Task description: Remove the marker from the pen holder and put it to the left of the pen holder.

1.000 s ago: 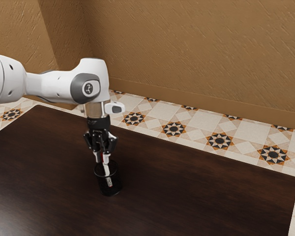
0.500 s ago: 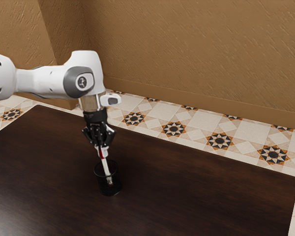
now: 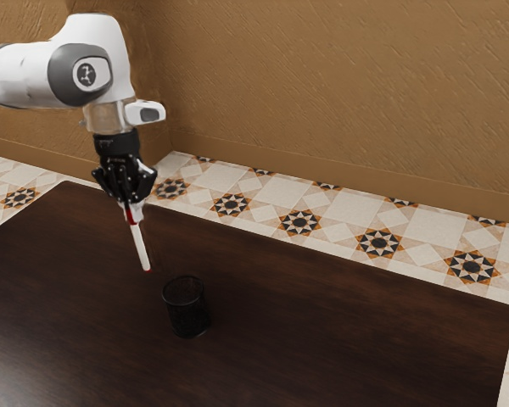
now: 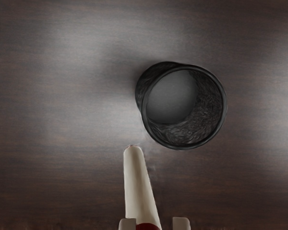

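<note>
1. And the marker [image 3: 142, 246] is out! We have it hanging in the air, a little tilted, its lower tip free of the pen holder [image 3: 187, 309], off toward the exterior view's left.
2. The fingers [image 4: 181, 223] are clamped on the marker near its red part, one on each side, and we judge the grip good enough for carrying.
3. The holder stands upright on the tabletop [image 3: 322, 339], and from the wrist view we look through its open mouth right down to the bottom.
4. So the score: taking out, done; placing, not done. We'd call it about halfway, with the marker above the wood and touching neither holder nor tabletop.
5. Left for us: bring it over the spot to the holder's left, lower it, let go and back away. That tilt could make it roll on landing, so a low, gentle release looks wise, well apart from the rim.
6. And the count, folks: one marker, one holder, one tabletop, two fingers, one arm [image 3: 102, 38]. We spot no second pen, so there's no doubt which piece is in play.
</note>
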Controlling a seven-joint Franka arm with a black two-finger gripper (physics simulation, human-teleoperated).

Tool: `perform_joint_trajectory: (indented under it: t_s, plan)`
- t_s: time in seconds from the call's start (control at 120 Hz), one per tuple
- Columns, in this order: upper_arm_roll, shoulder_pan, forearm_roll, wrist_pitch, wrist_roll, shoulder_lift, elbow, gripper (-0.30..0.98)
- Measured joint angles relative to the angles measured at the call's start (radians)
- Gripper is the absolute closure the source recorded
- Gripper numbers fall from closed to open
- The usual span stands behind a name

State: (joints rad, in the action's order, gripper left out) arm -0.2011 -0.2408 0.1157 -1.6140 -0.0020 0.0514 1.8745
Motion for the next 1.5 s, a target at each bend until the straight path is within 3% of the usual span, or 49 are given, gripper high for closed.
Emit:
perform_joint_trajectory:
  t_s: [0.15,0.242,0.592,1.017,1.5]
  plan:
    - [-0.002,-0.177,-0.046,0.058,-0.003,-0.13,-0.017,0.79]
    - [-0.001,-0.225,-0.07,0.084,-0.004,-0.193,-0.014,0.79]
    - [0.022,-0.211,-0.118,0.103,-0.008,-0.392,-0.053,0.79]
    - [-0.035,-0.186,-0.112,-0.005,-0.011,-0.508,-0.155,0.78]
    - [-0.036,-0.18,-0.113,-0.068,-0.011,-0.582,-0.196,0.74]
